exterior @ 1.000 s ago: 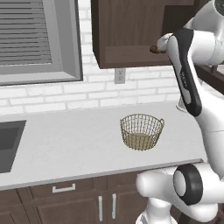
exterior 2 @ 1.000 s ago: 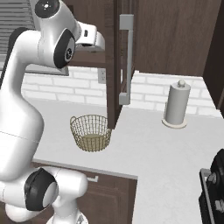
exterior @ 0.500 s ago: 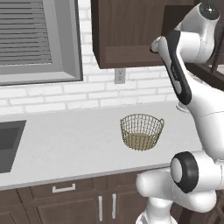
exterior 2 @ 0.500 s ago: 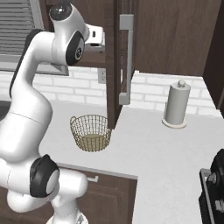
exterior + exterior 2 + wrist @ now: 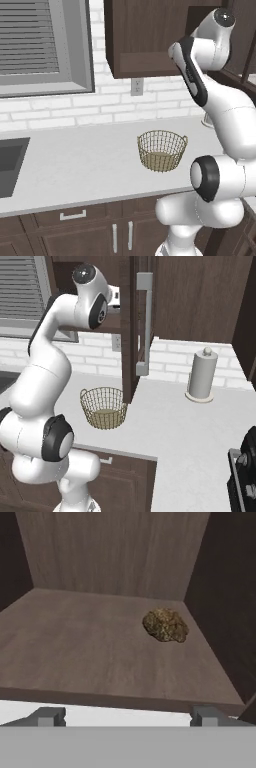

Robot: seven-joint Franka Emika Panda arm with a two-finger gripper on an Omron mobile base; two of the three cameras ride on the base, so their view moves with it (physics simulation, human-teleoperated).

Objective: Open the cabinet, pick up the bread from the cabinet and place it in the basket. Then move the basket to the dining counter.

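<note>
Left base view: cabinet (image 5: 150, 40) open; its interior is partly seen and the arm's hand is lost behind the arm itself at 1 o'clock. One basket (image 5: 162, 150) on the white worktop (image 5: 75, 160), holding nothing. No legible writing.

Right base view: cabinet door (image 5: 136, 331) swung open edge-on, one vertical bar handle (image 5: 145, 323); it hides the basket's 2 o'clock rim. One paper towel roll (image 5: 201, 376) at 3 o'clock.

Hand view: one bread (image 5: 166, 625) on the cabinet shelf (image 5: 90, 652), at 2 o'clock, near the right wall. Gripper (image 5: 126, 716) fingers spread wide, gripping nothing; tips in view near frame bottom.
</note>
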